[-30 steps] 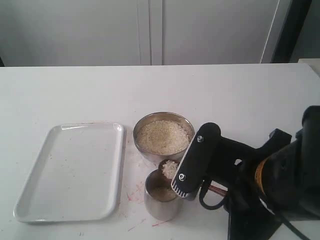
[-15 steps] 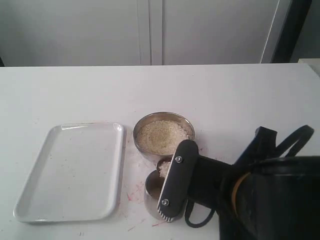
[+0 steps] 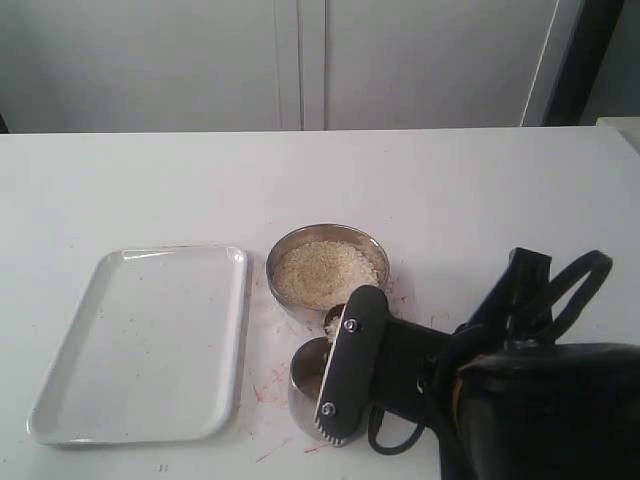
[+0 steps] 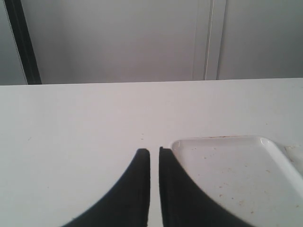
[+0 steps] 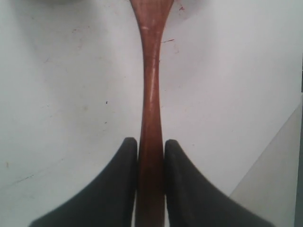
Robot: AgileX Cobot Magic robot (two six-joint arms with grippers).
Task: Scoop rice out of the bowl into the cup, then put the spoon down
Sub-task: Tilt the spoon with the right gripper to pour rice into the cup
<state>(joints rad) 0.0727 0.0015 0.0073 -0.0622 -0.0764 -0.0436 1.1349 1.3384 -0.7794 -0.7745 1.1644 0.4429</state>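
The steel bowl [image 3: 300,305] holds a mound of rice [image 3: 325,270] at the table's middle. Just in front of it stands the steel cup [image 3: 303,378], largely covered by my right gripper [image 3: 345,365]. That gripper is shut on the handle of the reddish-brown wooden spoon [image 5: 151,94], which runs straight out between its fingers [image 5: 124,161]. Only a dark bit of the spoon head [image 3: 331,317] shows over the cup, next to the bowl. The cup's contents are hidden. My left gripper [image 4: 154,151] is shut with nothing in it, hovering over the table beside the tray's corner.
A white rectangular tray [image 3: 140,345] lies left of the bowl and cup, and its corner [image 4: 236,175] sits by the left gripper. Faint red marks stain the tabletop [image 3: 268,385] near the cup. The right arm's dark bulk [image 3: 540,400] fills the lower right.
My right gripper has turned a little with the spoon, staying over the cup. The rice-laden spoon head, plain a second ago, is now almost hidden. The bowl and tray have not moved.
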